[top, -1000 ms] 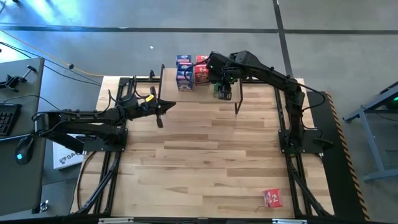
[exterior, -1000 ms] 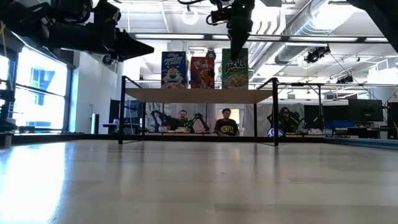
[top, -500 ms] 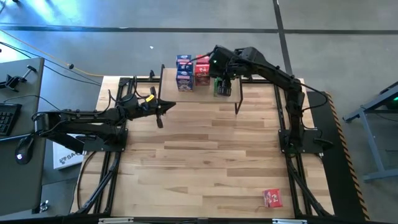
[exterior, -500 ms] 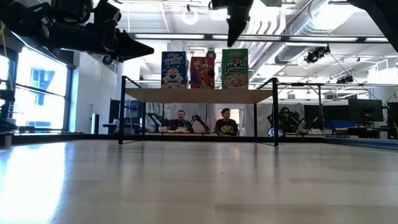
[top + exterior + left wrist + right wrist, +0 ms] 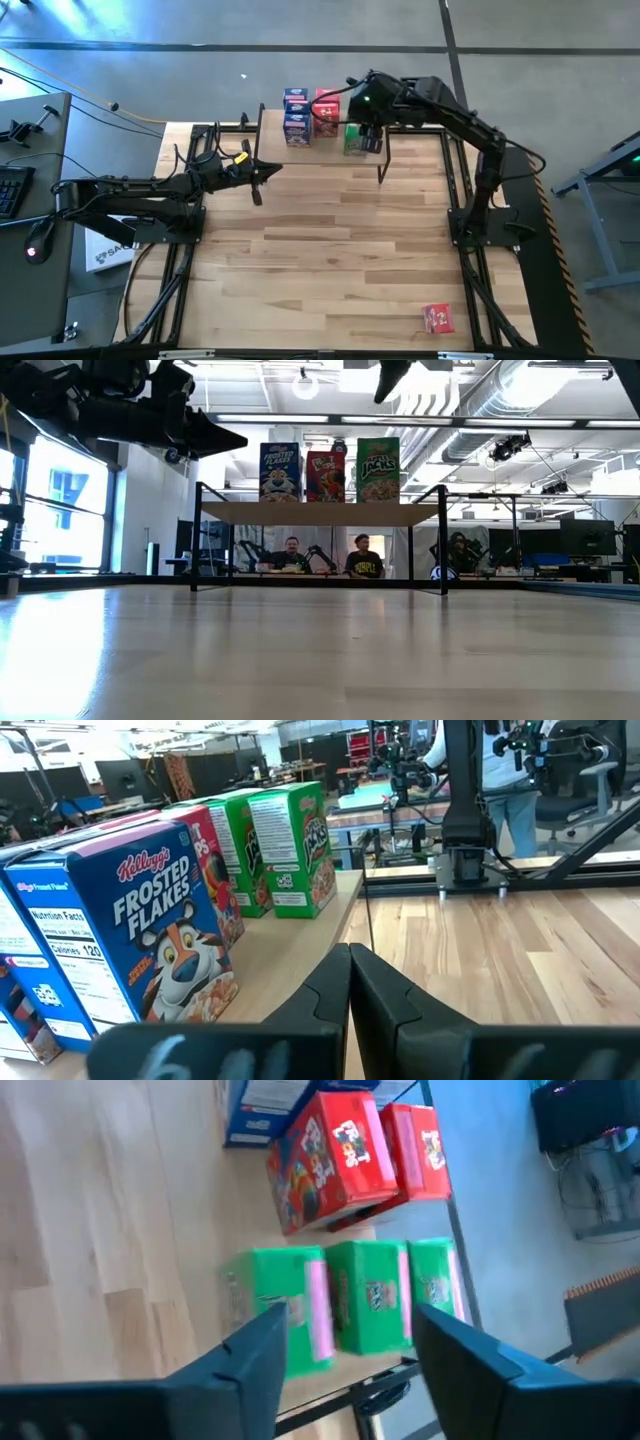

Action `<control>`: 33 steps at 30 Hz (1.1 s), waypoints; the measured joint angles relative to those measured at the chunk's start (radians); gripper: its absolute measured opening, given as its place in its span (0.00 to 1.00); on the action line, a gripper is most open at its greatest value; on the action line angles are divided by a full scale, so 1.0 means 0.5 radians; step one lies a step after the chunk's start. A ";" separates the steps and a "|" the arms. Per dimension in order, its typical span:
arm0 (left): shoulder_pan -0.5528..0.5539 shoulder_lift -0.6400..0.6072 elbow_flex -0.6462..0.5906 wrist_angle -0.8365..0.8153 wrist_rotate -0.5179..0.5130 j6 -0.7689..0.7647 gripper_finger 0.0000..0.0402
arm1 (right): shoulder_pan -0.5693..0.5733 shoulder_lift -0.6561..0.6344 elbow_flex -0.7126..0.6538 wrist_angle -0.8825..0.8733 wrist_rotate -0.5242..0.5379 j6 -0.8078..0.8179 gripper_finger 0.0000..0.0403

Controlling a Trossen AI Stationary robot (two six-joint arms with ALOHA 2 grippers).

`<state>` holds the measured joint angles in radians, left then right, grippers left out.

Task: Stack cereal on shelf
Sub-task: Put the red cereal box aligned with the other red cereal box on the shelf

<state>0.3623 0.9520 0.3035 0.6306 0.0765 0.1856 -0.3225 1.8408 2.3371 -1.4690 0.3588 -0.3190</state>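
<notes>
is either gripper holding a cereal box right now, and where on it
Nothing is held. The right gripper hangs open above the green boxes on the shelf; the left gripper is shut and empty.

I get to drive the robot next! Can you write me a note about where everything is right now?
Left tool: shut, holding nothing, waiting over the table's left side.
Right tool: fingers apart, empty, raised above the green cereal boxes.
On the shelf: blue boxes, red boxes and green ones, in three rows side by side. Three green and two red show; the blue count is unclear.
Left to do: one red box lies on the table near the front right corner. It probably goes in front of the other red ones.
</notes>
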 joint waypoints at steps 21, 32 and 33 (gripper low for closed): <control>0.000 0.000 0.000 -0.053 -0.002 0.021 0.00 | 0.056 -0.086 -0.264 -0.001 -0.392 0.253 0.01; 0.000 0.000 0.000 -0.059 -0.002 0.022 0.00 | 0.053 -0.447 -1.421 0.994 -0.330 0.349 0.00; 0.000 0.000 0.000 -0.052 -0.002 0.022 0.00 | 0.047 -0.482 -1.472 1.026 -0.340 0.391 0.00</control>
<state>0.3624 0.9518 0.3035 0.6045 0.0753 0.1967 -0.2989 1.6000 1.6011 -0.9561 0.1889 -0.1235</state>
